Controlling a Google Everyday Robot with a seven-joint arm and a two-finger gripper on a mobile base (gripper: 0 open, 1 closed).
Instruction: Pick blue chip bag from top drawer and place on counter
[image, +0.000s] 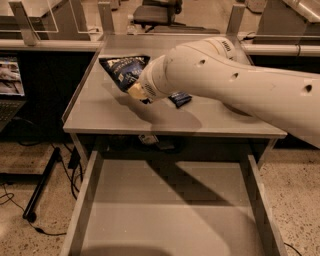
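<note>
The blue chip bag (121, 70), dark navy with white lettering, is over the left rear part of the counter (100, 112), tilted, with its lower right corner at my gripper (136, 93). The gripper sits at the end of my thick white arm (225, 80), which reaches in from the right across the counter. The arm's wrist covers where the gripper meets the bag. The top drawer (170, 210) is pulled out wide below the counter's front edge, and its grey floor shows nothing in it.
A small dark blue bar wrapper (180, 99) lies on the counter just under the arm. A dark desk with a monitor (10, 75) stands to the left, with a black stand leg and cables (42, 185) on the floor. Railings run behind the counter.
</note>
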